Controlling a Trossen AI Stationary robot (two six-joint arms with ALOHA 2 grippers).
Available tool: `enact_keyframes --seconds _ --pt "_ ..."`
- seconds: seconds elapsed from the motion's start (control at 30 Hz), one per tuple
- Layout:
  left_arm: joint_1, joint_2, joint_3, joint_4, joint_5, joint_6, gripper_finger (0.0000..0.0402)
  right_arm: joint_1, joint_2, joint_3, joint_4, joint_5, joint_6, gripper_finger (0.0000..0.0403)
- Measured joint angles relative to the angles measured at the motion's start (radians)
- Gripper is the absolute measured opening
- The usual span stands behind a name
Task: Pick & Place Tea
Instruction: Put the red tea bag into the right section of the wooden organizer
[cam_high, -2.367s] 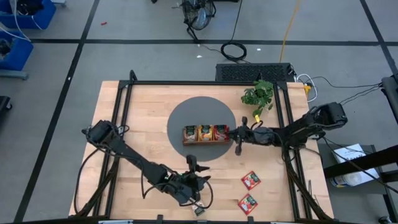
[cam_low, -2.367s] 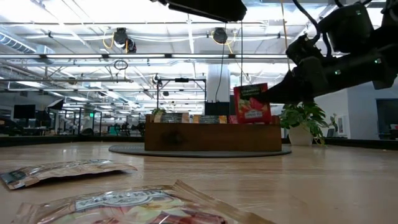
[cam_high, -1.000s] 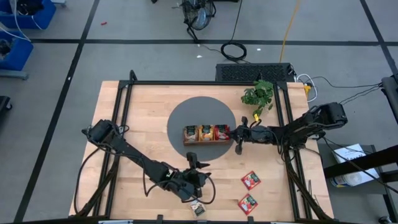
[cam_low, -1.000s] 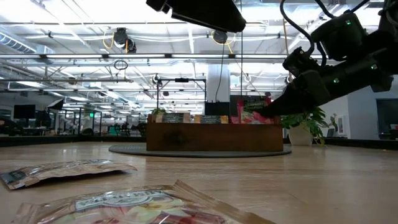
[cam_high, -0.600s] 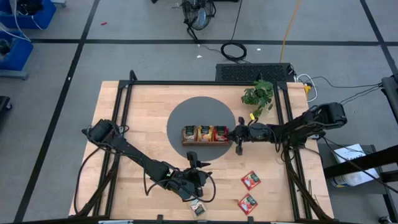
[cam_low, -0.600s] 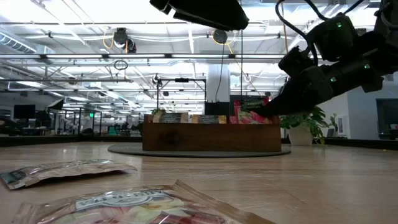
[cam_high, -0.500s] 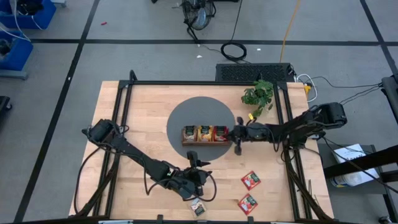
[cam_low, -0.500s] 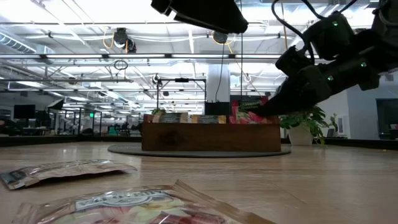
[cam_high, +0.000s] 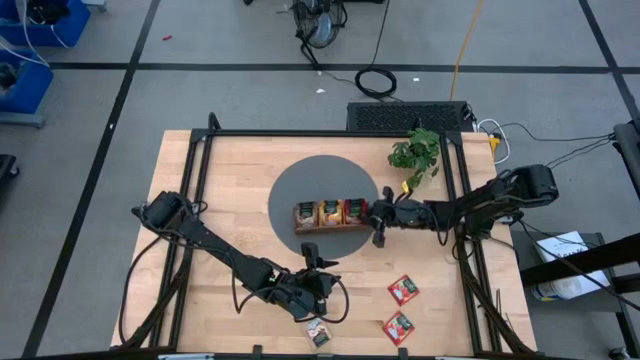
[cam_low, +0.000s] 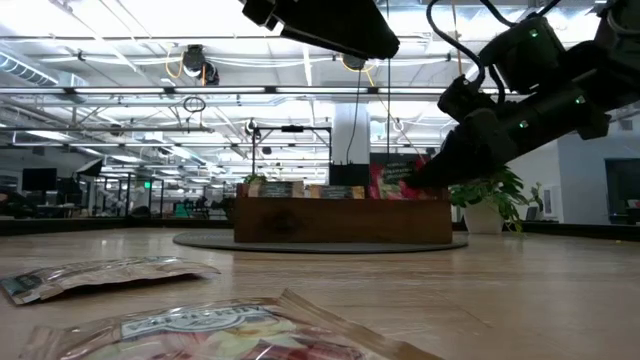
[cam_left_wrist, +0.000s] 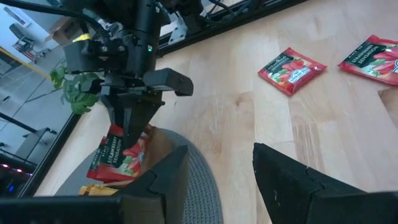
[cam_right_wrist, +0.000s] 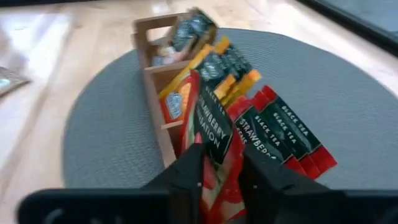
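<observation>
Red tea packet (cam_right_wrist: 214, 140) tilted at tray's (cam_right_wrist: 163, 124) end compartment.

One wooden tray (cam_high: 330, 228) with three compartments sits on one round grey mat (cam_high: 300, 190) at the centre of the high view. Two red tea packets (cam_high: 403, 290) lie loose on the table (cam_high: 230, 170) at the lower right, and a third packet (cam_high: 318, 334) lies at the bottom edge. One plant (cam_high: 415, 152) stands at the upper right. Two arms reach in, one from each side.
</observation>
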Motion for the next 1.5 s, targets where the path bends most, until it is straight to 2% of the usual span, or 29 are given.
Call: enact_keyframes --seconds 0.17,0.33,0.63,0.9,1.1,1.3,1.5 --pt "0.0 0.0 0.0 0.0 0.0 0.013 0.0182 0.026 -0.003 -0.002 -0.005 0.115 0.002 0.0135" --pt "0.0 0.0 0.0 -0.002 0.0 0.023 0.0182 0.064 -0.01 -0.002 -0.002 0.24 -0.004 0.0162" --pt "0.001 0.0 0.0 0.018 0.0 0.039 0.0182 0.113 -0.011 -0.002 0.105 0.246 -0.081 0.0157" --pt "0.001 0.0 0.0 0.02 0.0 0.052 0.0182 0.115 -0.011 -0.002 0.109 0.32 -0.139 0.0155" --pt "-0.002 0.0 0.0 0.016 0.0 0.065 0.0182 0.115 -0.011 -0.002 0.109 0.324 -0.146 0.0155" --pt "-0.002 0.0 0.0 0.014 0.114 0.099 0.0182 0.115 -0.011 -0.002 0.109 0.323 -0.206 0.0155" --pt "0.005 0.0 -0.014 0.022 0.134 0.101 0.0182 0.115 -0.011 -0.002 0.109 0.324 -0.204 0.0155"
